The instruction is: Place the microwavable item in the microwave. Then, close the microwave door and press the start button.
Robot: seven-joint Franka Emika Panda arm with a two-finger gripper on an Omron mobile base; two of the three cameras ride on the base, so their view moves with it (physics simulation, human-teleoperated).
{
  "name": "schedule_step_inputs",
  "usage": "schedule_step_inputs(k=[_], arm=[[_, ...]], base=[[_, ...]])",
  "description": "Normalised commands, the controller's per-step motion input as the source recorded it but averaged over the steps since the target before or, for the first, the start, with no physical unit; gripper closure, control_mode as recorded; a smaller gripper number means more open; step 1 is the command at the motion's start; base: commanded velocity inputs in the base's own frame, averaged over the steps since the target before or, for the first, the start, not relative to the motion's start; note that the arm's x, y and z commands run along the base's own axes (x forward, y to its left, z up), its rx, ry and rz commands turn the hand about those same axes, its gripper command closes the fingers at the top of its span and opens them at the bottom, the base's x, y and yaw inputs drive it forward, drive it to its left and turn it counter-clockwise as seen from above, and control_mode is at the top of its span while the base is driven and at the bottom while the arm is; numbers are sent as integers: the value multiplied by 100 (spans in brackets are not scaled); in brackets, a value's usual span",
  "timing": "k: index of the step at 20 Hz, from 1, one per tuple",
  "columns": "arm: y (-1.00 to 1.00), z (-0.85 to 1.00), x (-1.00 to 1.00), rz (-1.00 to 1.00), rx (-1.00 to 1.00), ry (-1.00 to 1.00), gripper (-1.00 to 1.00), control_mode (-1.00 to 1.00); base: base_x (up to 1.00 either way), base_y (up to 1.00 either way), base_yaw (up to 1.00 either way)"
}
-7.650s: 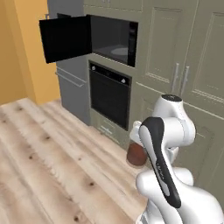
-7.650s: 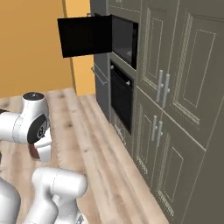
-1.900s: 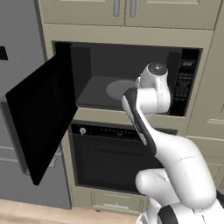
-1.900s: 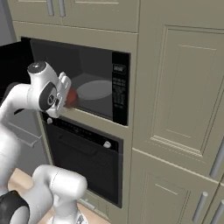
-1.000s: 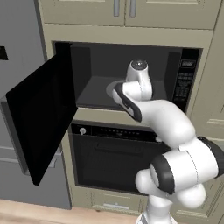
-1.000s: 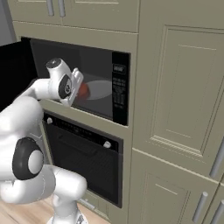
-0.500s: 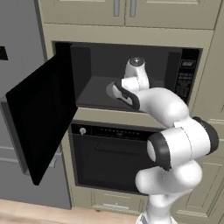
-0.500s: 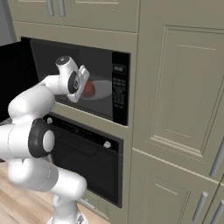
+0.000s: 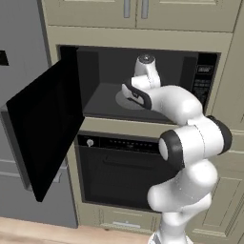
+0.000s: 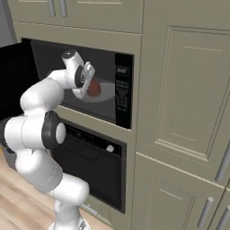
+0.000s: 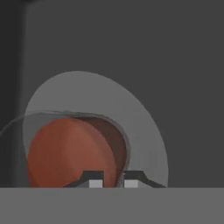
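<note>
Center frame, the microwave (image 9: 95, 71) gapes among beige cabinets (image 10: 188, 90); the gripper (image 11: 110, 180), pinching the microwavable item (image 11: 70, 151), hangs over the turntable (image 11: 144, 131).

One microwave (image 9: 143, 83), with one door (image 9: 45, 126) swung open and one keypad panel (image 10: 122, 90). One round turntable (image 11: 131, 131) inside, carrying one reddish-brown item (image 11: 72, 151). One black oven (image 9: 124, 174) below. Upper cabinet doors: two (image 9: 136, 9), possibly more past the frame. One gripper (image 11: 110, 179).
</note>
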Motion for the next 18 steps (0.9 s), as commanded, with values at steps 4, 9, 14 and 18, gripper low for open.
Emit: schedule_step_inputs(k=[4, 9, 14, 18], arm=[[0, -13, -18, 0, 0, -17, -100, -100], [0, 0, -15, 0, 0, -12, -100, -100], [7, 4, -82, 0, 0, -26, -100, -100], [14, 27, -89, 0, -1, -16, -100, -100]], base=[[0, 0, 0], [0, 0, 0], [0, 0, 0], [0, 0, 0]])
